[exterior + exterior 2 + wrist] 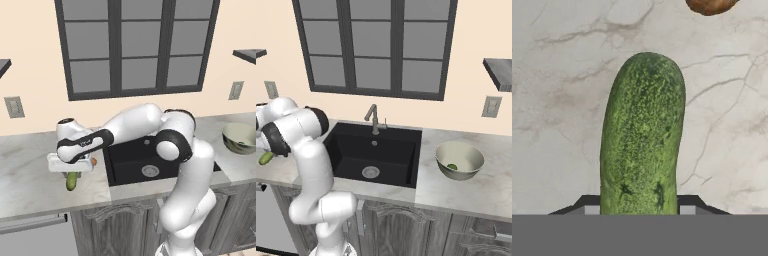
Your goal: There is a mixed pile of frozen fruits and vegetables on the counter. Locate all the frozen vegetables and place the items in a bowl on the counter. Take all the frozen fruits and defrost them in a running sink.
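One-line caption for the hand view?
Gripper shut on a cucumber above the marbled counter, a brown ball beyond.

A dark-framed window (136, 47) is filling the wall above, pale outlets (14, 107) are sitting to either side of it, and a dark shelf (498, 72) is jutting out at the upper right.

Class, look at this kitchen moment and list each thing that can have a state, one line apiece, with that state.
gripper: shut on the cucumber.
cucumber: gripped at one end, over the counter.
bowl: upright on the counter right of the sink, a small dark green piece inside.
sink: basin bare.
faucet: no water visible.
brown ball: lying on the counter, apart from the cucumber.
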